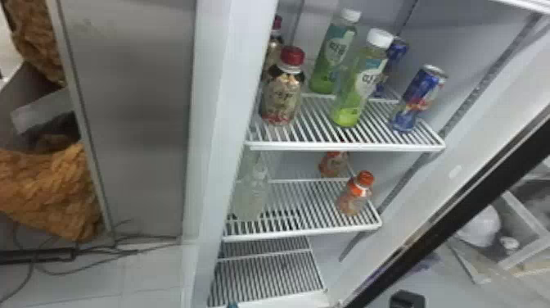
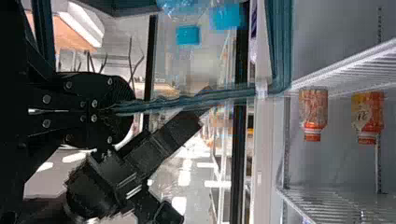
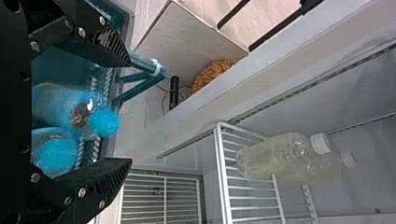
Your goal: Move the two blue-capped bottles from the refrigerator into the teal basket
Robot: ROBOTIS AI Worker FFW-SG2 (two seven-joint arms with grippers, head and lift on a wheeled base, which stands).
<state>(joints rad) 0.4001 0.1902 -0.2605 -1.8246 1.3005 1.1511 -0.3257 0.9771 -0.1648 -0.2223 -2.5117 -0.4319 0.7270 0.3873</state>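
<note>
My left gripper (image 2: 130, 110) clenched on teal basket (image 2: 281, 49), right gripper (image 3: 130, 111) released. Blue-capped bottles (image 3: 57, 153) at right wrist view's left (both in basket).

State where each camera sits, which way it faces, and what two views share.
Head view: on the head, facing forward and down into the refrigerator; a black piece at the bottom edge may be an arm.
Left wrist view: on the left arm, facing past the left gripper along the teal basket to shelves.
Right wrist view: on the right arm, facing past the right gripper, basket and shelves beyond.
Both wrist views share the blue-capped bottles.
</note>
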